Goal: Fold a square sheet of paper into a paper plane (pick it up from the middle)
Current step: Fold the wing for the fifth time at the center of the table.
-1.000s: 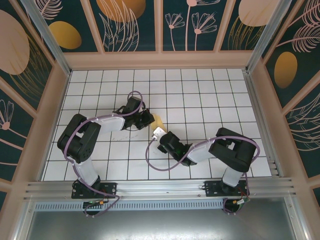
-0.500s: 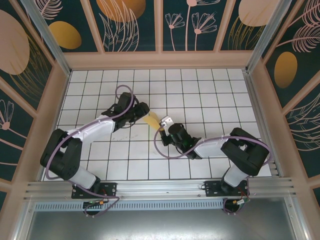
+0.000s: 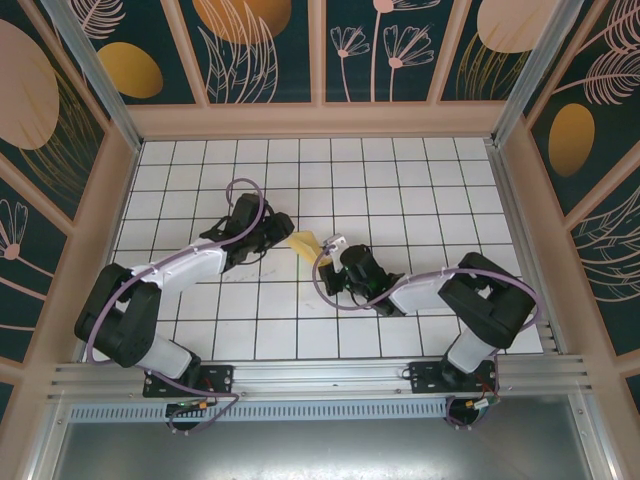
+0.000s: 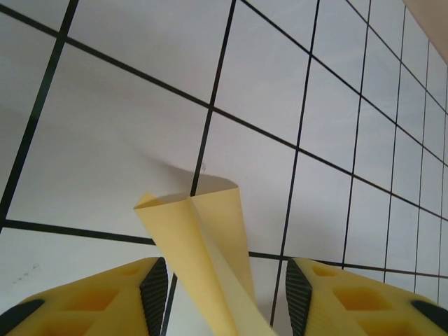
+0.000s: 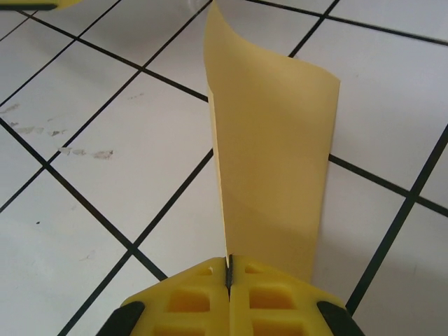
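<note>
Currently the folded paper (image 5: pixel 273 154) stands up over the table (image 3: pixel 400 180) middle, its near edge clamped in the right gripper (image 5: pixel 229 271). Left gripper (image 4: pixel 227 283) is spread, just short of it. Light, floppy, creases easily: grip at the fold.

White counter (image 3: pixel 400 180) gridded with black lines; beyond the left end effector (image 3: pixel 283 233), dark teal walls (image 3: pixel 380 50) bearing orange floral shapes, pale wooden frames.

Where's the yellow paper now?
Top view: near the middle of the table, the yellow paper is pinched in the right gripper, with the open left gripper just off its far end.
</note>
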Robot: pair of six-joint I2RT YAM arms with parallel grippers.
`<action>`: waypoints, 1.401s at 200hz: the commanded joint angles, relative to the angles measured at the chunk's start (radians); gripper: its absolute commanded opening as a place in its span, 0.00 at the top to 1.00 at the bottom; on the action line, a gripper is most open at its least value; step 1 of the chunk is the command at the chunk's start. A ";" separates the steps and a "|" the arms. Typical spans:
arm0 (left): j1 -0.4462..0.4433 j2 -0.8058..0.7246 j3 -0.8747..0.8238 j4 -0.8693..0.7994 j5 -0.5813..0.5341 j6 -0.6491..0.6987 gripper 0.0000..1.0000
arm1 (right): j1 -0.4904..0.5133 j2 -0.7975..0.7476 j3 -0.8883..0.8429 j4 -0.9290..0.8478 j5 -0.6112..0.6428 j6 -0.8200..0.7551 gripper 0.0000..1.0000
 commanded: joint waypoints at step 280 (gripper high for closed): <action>0.005 0.185 0.003 0.147 0.272 -0.275 0.67 | 0.095 0.052 0.030 0.058 0.127 -0.213 1.00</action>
